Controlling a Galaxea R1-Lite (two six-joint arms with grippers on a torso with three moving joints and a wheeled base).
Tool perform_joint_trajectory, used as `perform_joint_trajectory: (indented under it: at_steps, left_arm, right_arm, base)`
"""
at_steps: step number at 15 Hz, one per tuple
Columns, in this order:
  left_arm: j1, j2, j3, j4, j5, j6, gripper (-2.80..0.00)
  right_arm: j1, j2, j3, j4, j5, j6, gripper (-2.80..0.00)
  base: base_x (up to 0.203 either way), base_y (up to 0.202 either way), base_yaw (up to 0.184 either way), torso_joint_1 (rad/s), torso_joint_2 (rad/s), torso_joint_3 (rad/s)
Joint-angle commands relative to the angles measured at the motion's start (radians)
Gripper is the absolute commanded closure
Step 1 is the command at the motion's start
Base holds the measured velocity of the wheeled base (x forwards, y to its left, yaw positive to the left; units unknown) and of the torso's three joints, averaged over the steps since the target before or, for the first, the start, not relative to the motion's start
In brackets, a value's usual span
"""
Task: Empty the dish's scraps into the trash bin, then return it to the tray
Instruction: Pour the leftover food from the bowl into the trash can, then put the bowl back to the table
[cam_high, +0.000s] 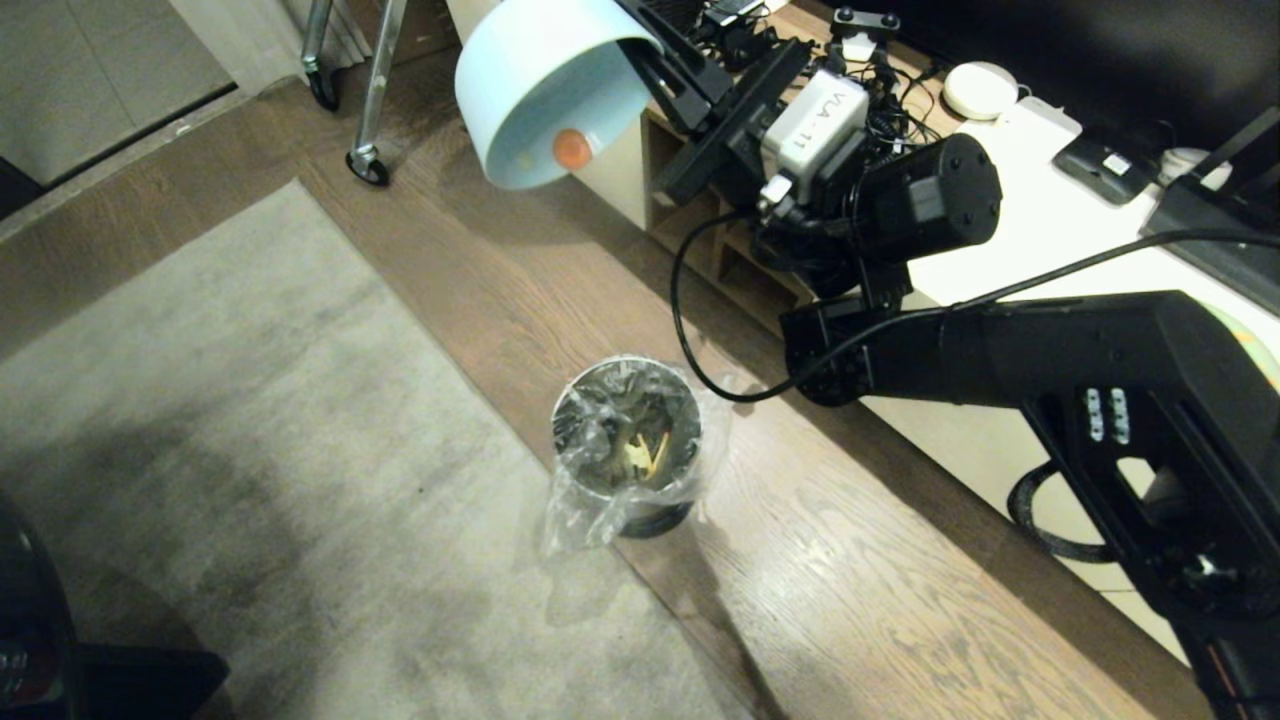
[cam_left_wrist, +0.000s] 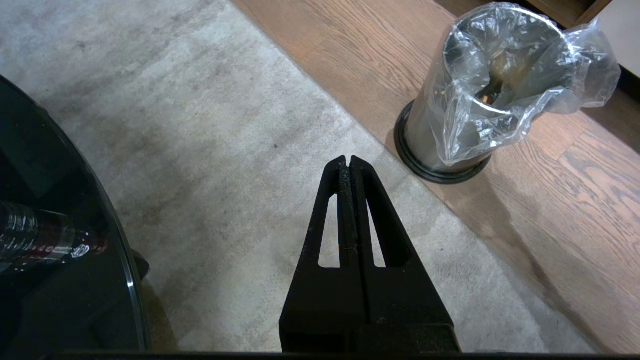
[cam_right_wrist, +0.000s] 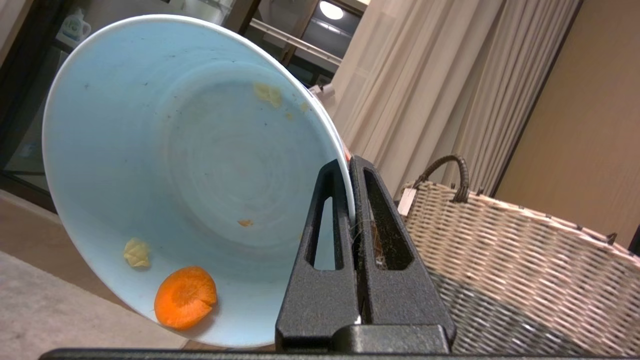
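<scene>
— Where is the dish (cam_high: 545, 85) at this moment?

— It is high up at the far side of the scene, in the air above the wooden floor (cam_high: 850, 560). The right claw (cam_right_wrist: 351, 167) is clenched on its rim, one finger inside and one outside. The dish is tilted strongly, so its opening faces down and toward the near side.

— Is it empty?

— Not fully. In the right wrist view a round orange slice (cam_right_wrist: 185, 297) sticks near the low edge of the dish, and a pale yellowish bit (cam_right_wrist: 136, 252) is just beside it. Some small pale crumbs (cam_right_wrist: 268, 93) stay higher on the inner wall.

— And the trash bin?

— The trash bin (cam_high: 628, 450) stands upright on the wooden floor, just beside the edge of the grey rug (cam_high: 250, 480). It is nearer than the dish. Its clear liner bag (cam_left_wrist: 520, 100) hangs over the rim. Inside, a few scraps (cam_high: 645, 452), orange and pale, lie at the bottom.

— What about the left claw?

— The left claw (cam_left_wrist: 348, 161) is clenched on nothing, fingers pressed together, and it hangs over the rug, well apart from the trash bin.

— Anything else?

— A woven basket (cam_right_wrist: 515, 260) is behind the right claw, and the white desk (cam_high: 1060, 230) is on the right.
</scene>
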Motion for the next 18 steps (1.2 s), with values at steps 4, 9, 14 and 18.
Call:
perform_joint_trajectory:
  at_steps: [4,9,14,18]
  left_arm:
    - [0.0,0.0,0.0,0.0,0.001,-0.001,0.0]
    - [0.0,0.0,0.0,0.0,0.001,-0.001,0.0]
    - [0.0,0.0,0.0,0.0,0.001,-0.001,0.0]
    - [0.0,0.0,0.0,0.0,0.001,-0.001,0.0]
  right_arm:
    - [0.001,-0.006,-0.005,-0.048,0.004,0.005,0.0]
    - [0.004,-0.017,-0.006,-0.048,0.004,0.009,0.0]
    - [0.004,-0.006,-0.002,-0.048,0.0,0.015,0.0]
    - [0.004,-0.011,0.011,-0.044,-0.051,0.098,0.0]
  base:
    - [0.0,0.0,0.0,0.0,0.0,0.0]
    - [0.0,0.0,0.0,0.0,0.0,0.0]
    - [0.0,0.0,0.0,0.0,0.0,0.0]
    - [0.0,0.0,0.0,0.0,0.0,0.0]
